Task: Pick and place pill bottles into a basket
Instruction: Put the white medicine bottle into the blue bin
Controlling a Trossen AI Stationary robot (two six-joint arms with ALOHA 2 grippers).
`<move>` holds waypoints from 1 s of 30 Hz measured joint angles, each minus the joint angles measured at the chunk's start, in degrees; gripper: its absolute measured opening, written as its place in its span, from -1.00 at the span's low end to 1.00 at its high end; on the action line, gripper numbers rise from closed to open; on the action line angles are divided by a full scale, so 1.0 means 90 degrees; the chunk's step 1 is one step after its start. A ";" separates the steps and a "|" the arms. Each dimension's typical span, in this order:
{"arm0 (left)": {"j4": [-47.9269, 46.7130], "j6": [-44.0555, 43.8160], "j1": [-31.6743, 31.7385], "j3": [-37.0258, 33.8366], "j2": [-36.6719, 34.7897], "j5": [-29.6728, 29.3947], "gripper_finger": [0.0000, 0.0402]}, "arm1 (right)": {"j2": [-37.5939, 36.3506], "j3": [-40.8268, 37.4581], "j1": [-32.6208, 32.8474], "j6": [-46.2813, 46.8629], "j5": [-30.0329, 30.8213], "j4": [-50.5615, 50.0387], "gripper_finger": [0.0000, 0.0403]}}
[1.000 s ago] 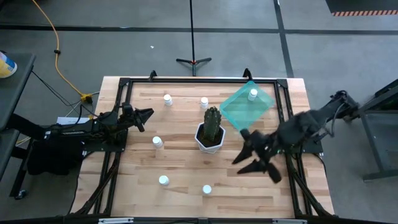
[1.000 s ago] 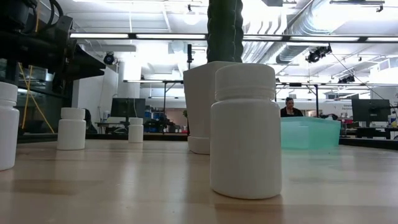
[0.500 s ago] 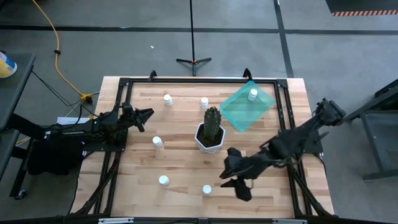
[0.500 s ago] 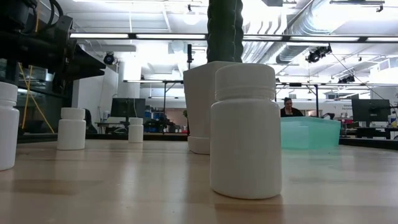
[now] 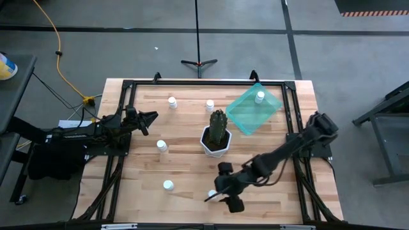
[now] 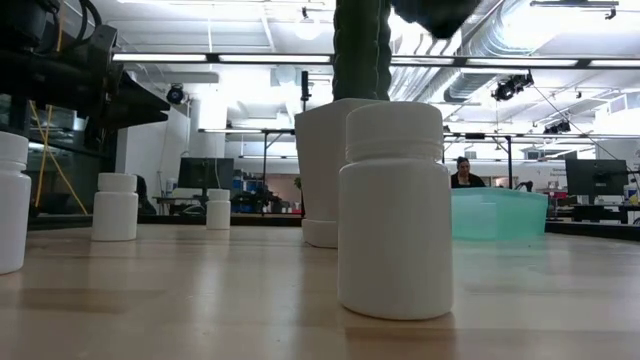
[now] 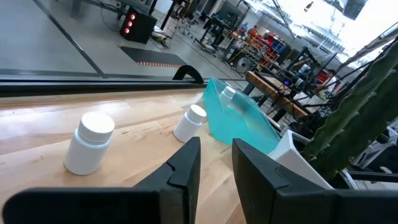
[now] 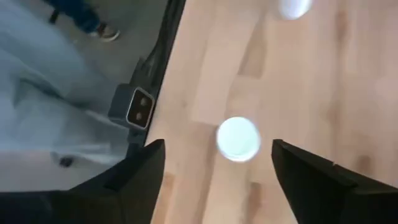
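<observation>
Several small white pill bottles stand upright on the wooden table: two at the far side (image 5: 172, 101) (image 5: 209, 105), one at the left of middle (image 5: 162, 145), and two near the front edge (image 5: 167, 185) (image 5: 212, 194). Another bottle (image 5: 259, 97) stands in the teal basket (image 5: 249, 112) at the far right. My right gripper (image 5: 221, 195) is open and points down over the front bottle, whose cap (image 8: 238, 138) shows between its fingers; it also shows in the low view (image 6: 393, 210). My left gripper (image 5: 151, 117) waits at the table's left edge, open by a narrow gap (image 7: 216, 165).
A white faceted pot with a green cactus (image 5: 216, 135) stands at the table's middle, just far of my right arm. A black frame (image 5: 192, 82) runs around the table top. A person sits in the room beyond the basket (image 6: 463, 172).
My right gripper has swung from beside the basket toward the table's near edge and left, past the cactus pot, to above the front bottle. It has opened wider. Its dark tip has come into the top of the low view. No bottle has moved.
</observation>
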 joint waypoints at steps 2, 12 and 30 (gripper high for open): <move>0.0000 0.0000 -0.0002 0.0000 0.0000 0.0001 -0.37 | 0.0232 0.0000 -0.0091 -0.0009 -0.0187 0.0099 0.45; 0.0000 0.0000 0.0000 0.0000 0.0000 0.0002 -0.37 | 0.0693 0.0000 -0.0306 -0.0483 -0.0288 0.0419 0.45; 0.0000 0.0000 -0.0002 0.0000 0.0000 0.0002 -0.37 | 0.1318 0.0000 -0.0291 -0.1151 -0.0313 0.0835 0.45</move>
